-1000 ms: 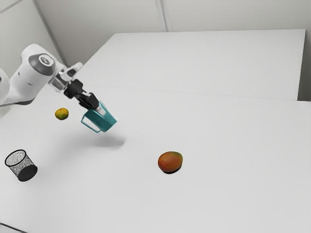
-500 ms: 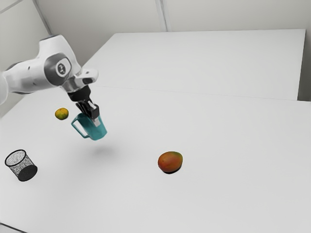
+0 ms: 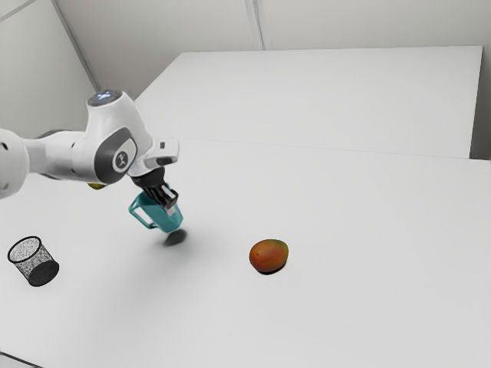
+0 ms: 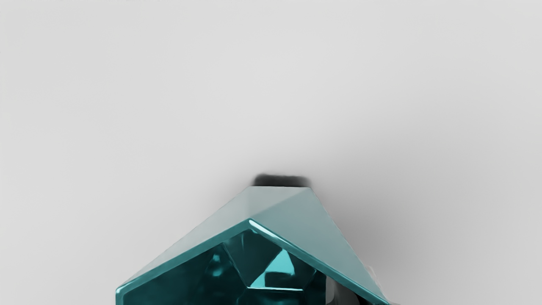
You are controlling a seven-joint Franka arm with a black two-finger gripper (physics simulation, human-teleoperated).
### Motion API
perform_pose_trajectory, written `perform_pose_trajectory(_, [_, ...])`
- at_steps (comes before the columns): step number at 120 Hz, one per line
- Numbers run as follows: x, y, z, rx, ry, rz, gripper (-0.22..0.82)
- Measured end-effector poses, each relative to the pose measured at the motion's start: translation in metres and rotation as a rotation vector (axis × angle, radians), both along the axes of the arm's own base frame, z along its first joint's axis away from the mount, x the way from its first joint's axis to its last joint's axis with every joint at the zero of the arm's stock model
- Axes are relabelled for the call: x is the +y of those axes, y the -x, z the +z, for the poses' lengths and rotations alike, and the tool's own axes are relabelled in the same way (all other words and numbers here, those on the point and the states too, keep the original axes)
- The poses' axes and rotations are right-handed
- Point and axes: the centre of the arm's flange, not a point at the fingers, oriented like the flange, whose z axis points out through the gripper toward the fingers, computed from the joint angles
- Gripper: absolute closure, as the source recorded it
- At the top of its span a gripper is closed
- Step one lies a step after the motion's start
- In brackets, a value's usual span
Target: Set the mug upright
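Table: white (image 3: 368, 307), pale walls (image 3: 368, 23) on the far side.
Mug: teal (image 3: 163, 219), tilted, base lowest, handle toward the exterior view's left; table contact unclear.
Gripper: black (image 3: 169, 204), 2 fingers clamped on the mug's wall.
Mango: 1 (image 3: 268, 254), nearer, right of the mug.
Mesh cup: 1 (image 3: 34, 264), near left.
Fruit: 1, yellow-green (image 3: 96, 185), far left, partly hidden.

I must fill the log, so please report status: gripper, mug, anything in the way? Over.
Gripper shut on mug. Mug tilted, not yet upright. Mango and mesh cup well apart from mug, apparently not in the way.
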Motion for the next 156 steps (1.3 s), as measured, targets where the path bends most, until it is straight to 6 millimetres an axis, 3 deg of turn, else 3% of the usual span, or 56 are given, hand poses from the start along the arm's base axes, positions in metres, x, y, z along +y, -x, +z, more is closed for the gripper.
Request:
perform_pose_trajectory(44, [0.001, 0.009, -0.023, -0.013, 0.007, 0.075, 0.79])
perform_pose_trajectory(116, [-0.017, 0.007, -0.047, 0.021, 0.020, 0.101, 0.79])
perform_pose_trajectory(156, [-0.019, 0.008, -0.039, 0.006, 0.023, 0.107, 0.39])
